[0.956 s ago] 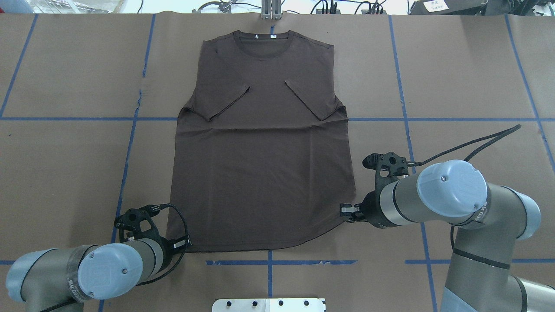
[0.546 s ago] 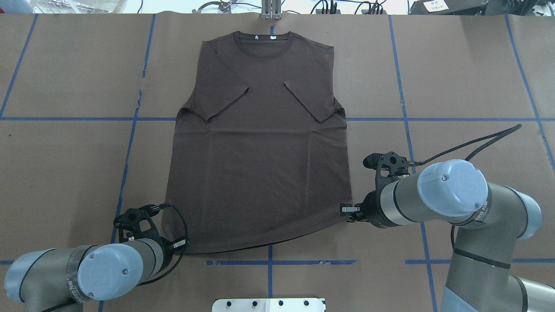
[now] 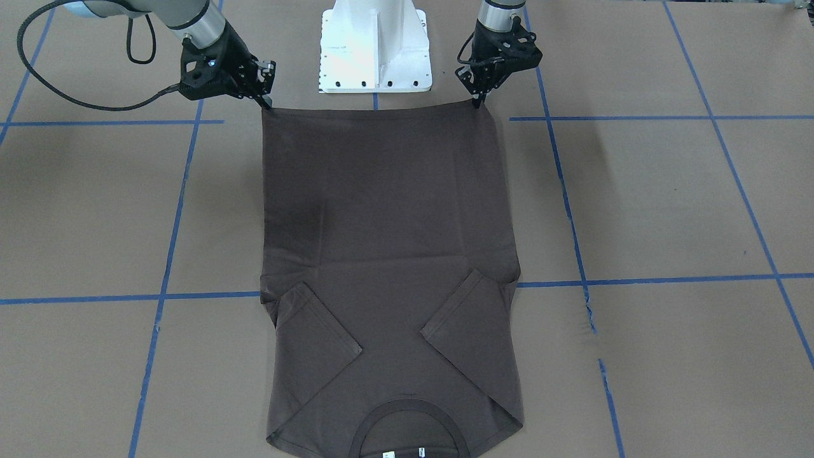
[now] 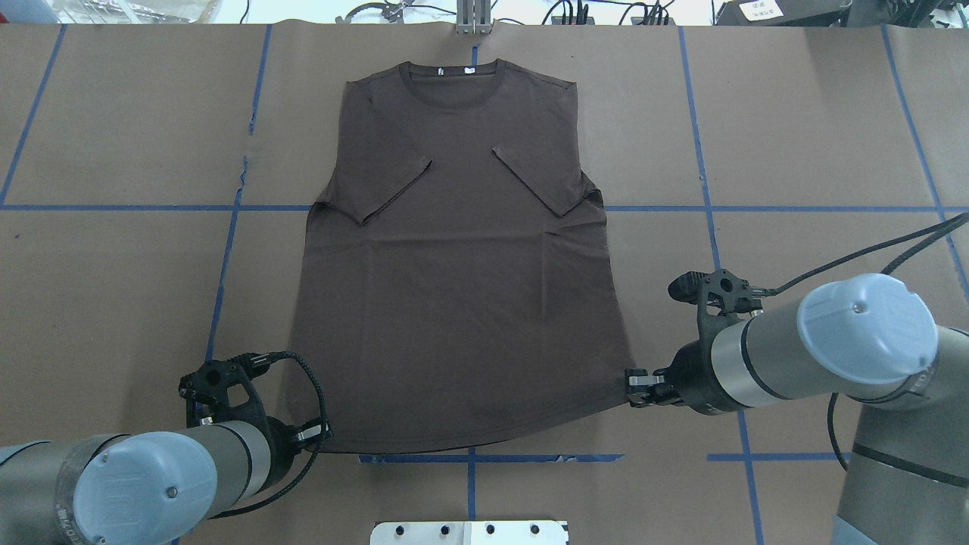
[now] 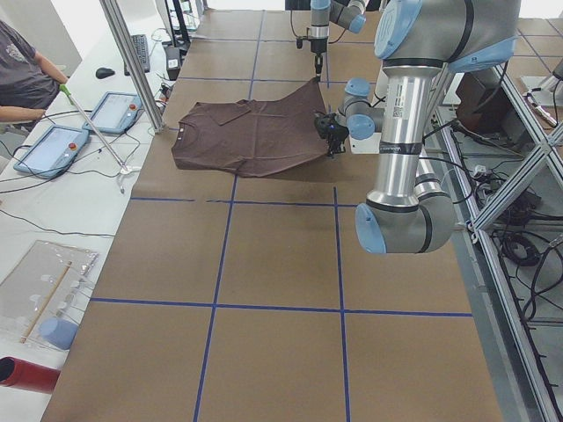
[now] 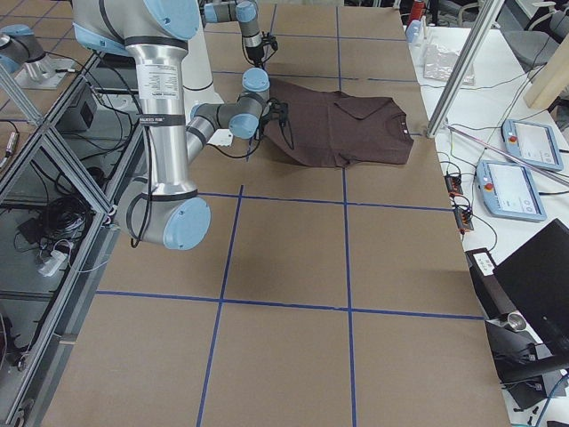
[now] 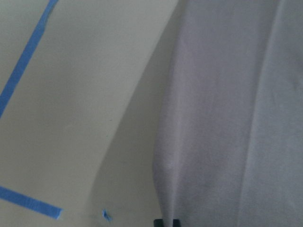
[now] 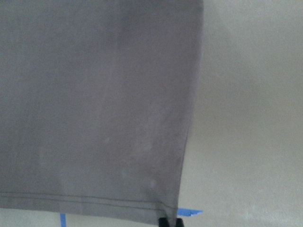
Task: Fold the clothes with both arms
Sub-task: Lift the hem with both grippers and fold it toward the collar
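Starting at the left of the overhead view, the left gripper sits at the near-left corner of the T-shirt. It is pressed together on that hem corner. In the left wrist view the cloth runs down to the black fingertips at the bottom edge and ends there.

Moving right, the T-shirt lies spread on the paper-covered table. Its collar is on the far side from the robot, and its sleeves are folded inward over the chest. Its hem is on the near side, just above a strip of blue tape. In the front-facing view that hem runs as a nearly straight edge from one gripper to the other. In the side views we see the near edge raised a little off the table, with shadow beneath it.

At the right, the right gripper holds the near-right hem corner, a little farther from the robot than the left one. It too is pinched shut on the cloth. In the right wrist view the stitched hem ends exactly at its tips, with bare table beside them.
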You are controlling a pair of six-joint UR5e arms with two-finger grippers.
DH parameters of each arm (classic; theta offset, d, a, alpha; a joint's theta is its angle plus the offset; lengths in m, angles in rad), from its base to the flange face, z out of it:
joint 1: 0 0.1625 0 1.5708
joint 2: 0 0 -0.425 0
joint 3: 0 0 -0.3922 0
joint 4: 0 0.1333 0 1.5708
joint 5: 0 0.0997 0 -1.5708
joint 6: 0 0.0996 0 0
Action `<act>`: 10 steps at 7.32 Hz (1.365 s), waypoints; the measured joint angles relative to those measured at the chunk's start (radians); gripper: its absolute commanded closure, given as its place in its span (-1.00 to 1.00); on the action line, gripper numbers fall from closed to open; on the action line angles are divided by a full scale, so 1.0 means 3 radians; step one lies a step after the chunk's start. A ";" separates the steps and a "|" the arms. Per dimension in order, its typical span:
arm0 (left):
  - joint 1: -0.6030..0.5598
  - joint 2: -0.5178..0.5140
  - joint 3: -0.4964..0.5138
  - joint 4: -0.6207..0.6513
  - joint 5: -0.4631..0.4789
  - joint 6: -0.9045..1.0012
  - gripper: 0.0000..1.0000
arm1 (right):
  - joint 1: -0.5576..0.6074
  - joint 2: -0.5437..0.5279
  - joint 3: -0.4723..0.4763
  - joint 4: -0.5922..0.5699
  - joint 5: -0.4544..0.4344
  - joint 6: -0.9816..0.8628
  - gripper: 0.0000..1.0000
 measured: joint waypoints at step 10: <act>-0.0656 -0.0539 -0.0258 0.0476 -0.0222 0.0843 1.00 | 0.1038 0.0415 -0.0363 -0.0014 0.0588 -0.0351 1.00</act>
